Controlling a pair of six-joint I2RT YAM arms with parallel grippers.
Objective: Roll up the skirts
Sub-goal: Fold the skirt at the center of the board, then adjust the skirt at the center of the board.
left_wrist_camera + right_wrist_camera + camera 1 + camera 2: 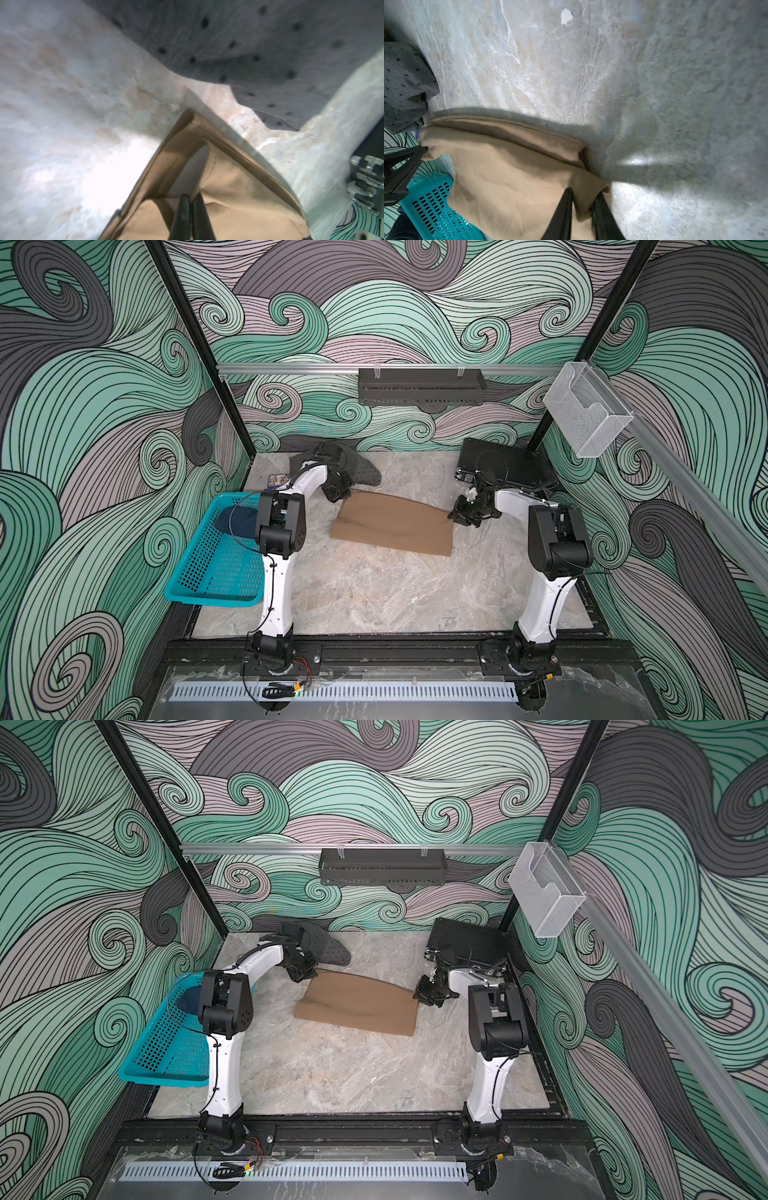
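wave-patterned walls (415,302) in green, grey and mauve close round a marbled counter (374,593). a teal perforated basket (220,572) sits at the counter's edge, off to the outer side of the left jaws. the tan skirt (395,522) lies spread between the two pairs of jaws, and in both top views one corner reaches each pair. a black case (507,464) lies near the right jaws, beyond them. the dotted grey skirt (361,470) is crumpled just beyond the left jaws, just beside the tan skirt's corner. the denim skirt (237,522) is bunched in the basket's far end, well apart from both pairs of jaws.

the left gripper (190,196) has its jaws pressed together on the tan skirt's corner. the right gripper (583,191) has its jaws a little apart, with a fold of the opposite corner lying between them. a small printed card (277,480) lies near the left jaws.
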